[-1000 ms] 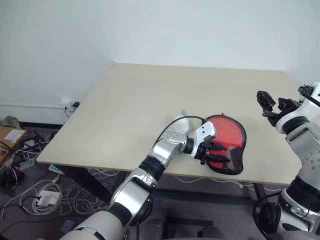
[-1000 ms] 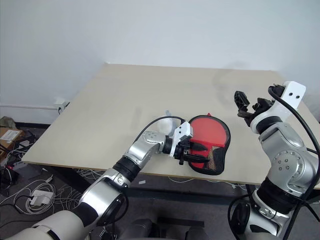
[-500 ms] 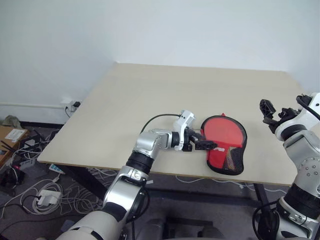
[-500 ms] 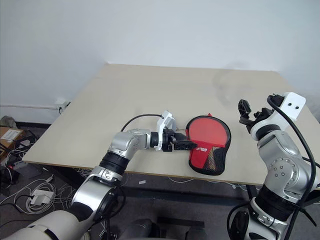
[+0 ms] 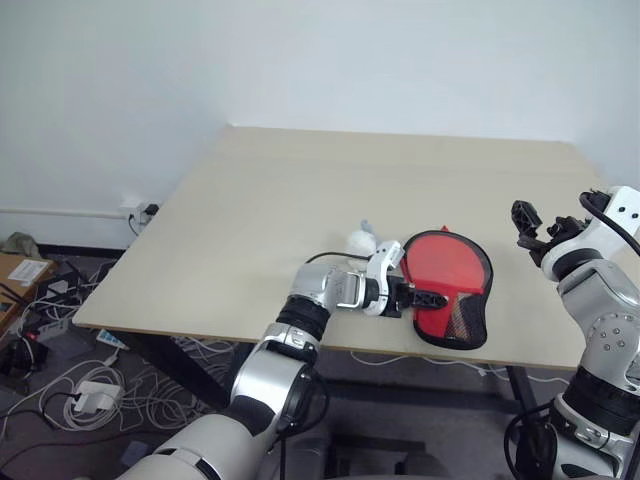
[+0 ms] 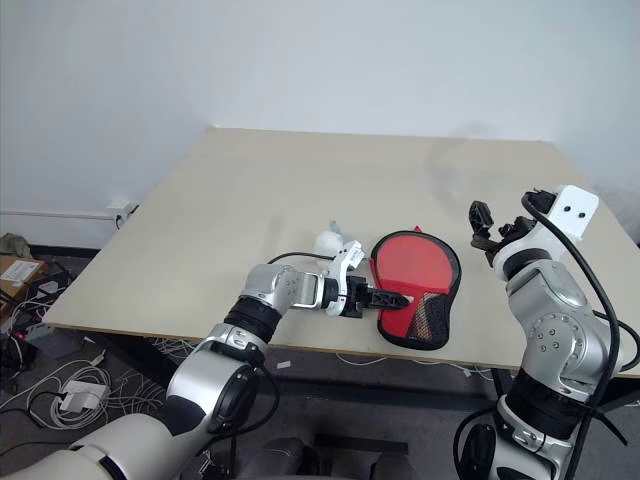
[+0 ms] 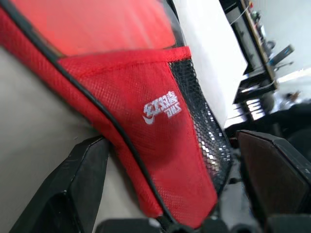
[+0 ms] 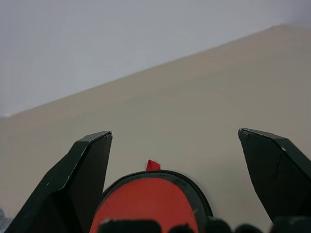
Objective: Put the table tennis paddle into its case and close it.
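Since the earlier frame, left gripper [image 5: 428,296] has let go of the case [image 5: 452,285] and rolled; its fingers now spread beside the near edge. Case lies closed on the table [image 5: 300,200], near its front edge. Right gripper [image 5: 533,222] hovers, fingers apart, holding nothing.

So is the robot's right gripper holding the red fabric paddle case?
No. The right gripper hangs open in the air, apart from the red fabric paddle case lying on the table.

case [image 5: 451,285]: red fabric with white logo, black zipper rim, black mesh end; lies flat near the table's front edge
paddle: cannot tell; no handle or blade shows apart from the case
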Tool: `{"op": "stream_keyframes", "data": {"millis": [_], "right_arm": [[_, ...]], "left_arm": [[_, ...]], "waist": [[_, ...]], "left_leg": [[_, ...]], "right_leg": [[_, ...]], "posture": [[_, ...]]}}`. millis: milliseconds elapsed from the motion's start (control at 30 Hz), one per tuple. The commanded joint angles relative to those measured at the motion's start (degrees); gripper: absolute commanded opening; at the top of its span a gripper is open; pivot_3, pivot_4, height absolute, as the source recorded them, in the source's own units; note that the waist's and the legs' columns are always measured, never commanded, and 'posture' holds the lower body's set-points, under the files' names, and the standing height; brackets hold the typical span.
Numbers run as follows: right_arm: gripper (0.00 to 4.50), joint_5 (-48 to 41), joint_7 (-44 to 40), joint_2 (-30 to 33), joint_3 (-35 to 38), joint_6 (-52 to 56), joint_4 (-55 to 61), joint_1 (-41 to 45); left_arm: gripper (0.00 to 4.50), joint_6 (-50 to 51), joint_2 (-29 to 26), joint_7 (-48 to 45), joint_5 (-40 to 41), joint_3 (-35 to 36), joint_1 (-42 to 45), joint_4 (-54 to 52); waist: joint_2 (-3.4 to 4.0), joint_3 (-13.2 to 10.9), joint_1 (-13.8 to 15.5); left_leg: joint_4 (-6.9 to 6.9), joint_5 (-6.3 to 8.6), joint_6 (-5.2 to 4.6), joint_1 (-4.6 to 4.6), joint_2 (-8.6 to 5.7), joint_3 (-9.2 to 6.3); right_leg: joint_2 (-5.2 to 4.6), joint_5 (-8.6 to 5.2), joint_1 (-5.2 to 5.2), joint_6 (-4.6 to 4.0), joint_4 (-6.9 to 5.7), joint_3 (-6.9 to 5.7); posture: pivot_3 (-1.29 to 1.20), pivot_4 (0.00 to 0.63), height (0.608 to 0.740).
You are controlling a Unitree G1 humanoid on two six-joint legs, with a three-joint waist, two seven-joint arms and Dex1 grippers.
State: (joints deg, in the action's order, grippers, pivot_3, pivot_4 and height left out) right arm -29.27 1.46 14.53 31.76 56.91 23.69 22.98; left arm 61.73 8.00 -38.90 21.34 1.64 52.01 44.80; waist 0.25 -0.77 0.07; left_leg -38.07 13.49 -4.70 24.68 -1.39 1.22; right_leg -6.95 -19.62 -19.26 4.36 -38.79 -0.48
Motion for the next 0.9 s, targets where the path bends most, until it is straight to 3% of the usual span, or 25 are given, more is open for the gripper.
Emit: {"op": "stream_keyframes", "data": {"millis": [33, 200, 267, 567, 600, 633, 700, 900], "right_arm": [[4.50, -0.44, 0.61, 0.77, 0.28, -1.41, 1.42, 0.19], [4.50, -0.23, 1.12, 0.86, 0.29, -1.49, 1.53, -0.55], [4.50, -0.01, 1.27, 0.97, -0.03, -1.54, 1.65, -0.82], [4.50, 0.18, 1.61, 1.08, -0.72, -2.25, 1.28, -1.25], [4.50, 0.27, 1.66, 1.12, -0.83, -2.43, 1.09, -1.25], [4.50, 0.34, 1.69, 1.18, -0.93, -2.62, 0.89, -1.23], [4.50, 0.36, 1.71, 1.27, -1.04, -2.86, 0.70, -1.27], [4.50, 0.83, 1.85, 1.51, -1.91, -3.43, 0.47, -1.28]], "left_arm": [[4.42, 4.00, 3.15, 1.48, 3.10, 2.86, 2.97, 1.54], [4.42, 6.79, 3.61, 3.69, 4.60, 5.09, 3.09, 3.71], [4.04, 7.43, 3.66, 3.67, 4.57, 4.16, 2.77, 3.22], [1.10, 11.66, 3.53, 5.47, 5.26, 2.35, 1.83, 1.11], [1.10, 11.29, 3.82, 6.18, 5.52, 3.05, 1.93, 1.25], [0.55, 11.27, 3.85, 5.55, 5.75, 2.65, 1.96, 0.91], [0.04, 11.17, 3.87, 4.79, 6.03, 1.88, 1.76, 0.02], [0.04, 12.56, 4.76, 8.96, 6.29, 4.18, 1.74, 1.52]], "waist": [[0.00, 0.00, 0.06], [0.00, 0.00, 0.04], [0.00, 0.00, 0.04], [0.00, 0.00, 0.02], [0.00, 0.00, 0.04], [0.00, 0.00, 0.04], [0.00, 0.00, 0.04], [0.00, 0.00, 0.01]], "left_leg": [[0.00, 0.00, 0.00, 0.00, -0.01, 0.00], [0.00, 0.00, 0.00, 0.00, -0.03, -0.01], [0.00, 0.00, 0.01, 0.00, -0.02, -0.01], [0.01, 0.00, 0.02, 0.00, -0.03, 0.01], [0.01, 0.00, 0.03, 0.00, -0.03, 0.01], [0.01, 0.00, 0.03, 0.00, -0.03, 0.01], [0.01, 0.00, 0.03, 0.00, -0.04, 0.01], [0.02, -0.01, 0.04, 0.00, -0.03, 0.02]], "right_leg": [[-0.01, 0.00, 0.00, 0.00, 0.00, 0.00], [-0.03, 0.00, 0.01, 0.00, 0.00, 0.00], [-0.03, 0.00, 0.01, 0.00, 0.00, 0.00], [-0.03, 0.00, -0.02, 0.00, 0.00, 0.05], [-0.03, 0.00, -0.02, 0.00, 0.00, 0.05], [-0.03, 0.00, -0.02, 0.00, 0.00, 0.05], [-0.04, 0.00, -0.02, 0.00, 0.00, 0.06], [-0.04, 0.00, -0.04, 0.00, 0.00, 0.08]], "posture": [[0.00, 0.000, 0.715], [0.00, 0.000, 0.715], [0.00, 0.000, 0.715], [0.00, 0.000, 0.715], [0.00, 0.000, 0.715], [0.00, 0.000, 0.715], [0.00, 0.000, 0.715], [0.00, 0.000, 0.715]]}}
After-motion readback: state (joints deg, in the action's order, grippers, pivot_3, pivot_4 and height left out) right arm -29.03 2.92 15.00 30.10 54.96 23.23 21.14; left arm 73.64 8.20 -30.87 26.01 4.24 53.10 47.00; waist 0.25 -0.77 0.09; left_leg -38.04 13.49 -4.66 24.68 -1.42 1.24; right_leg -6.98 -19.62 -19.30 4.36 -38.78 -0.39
